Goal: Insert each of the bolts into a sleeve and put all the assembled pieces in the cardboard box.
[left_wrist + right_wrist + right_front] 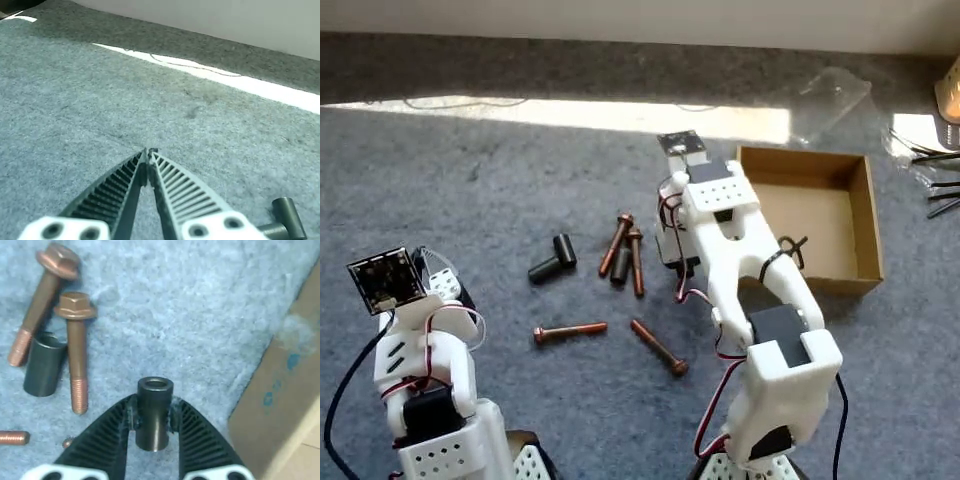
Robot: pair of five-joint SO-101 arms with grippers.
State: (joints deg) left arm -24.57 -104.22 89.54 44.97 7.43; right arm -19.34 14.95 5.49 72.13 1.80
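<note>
Dark grey sleeve (154, 426) sits in my right gripper (154, 407), fingers closed partway against its sides, open bore facing the wrist camera. I can't tell whether it rests on the carpet (470, 180). The cardboard box (285, 405) is just beside it, its wall cut off at the edge. From the high view the right arm (760, 300) hides that grip. Four copper bolts (570, 331) lie loose, with a second sleeve (44, 365) between two of them. My left gripper (148, 152) is pressed closed on nothing. A third sleeve (287, 215) lies near it, half out of frame.
</note>
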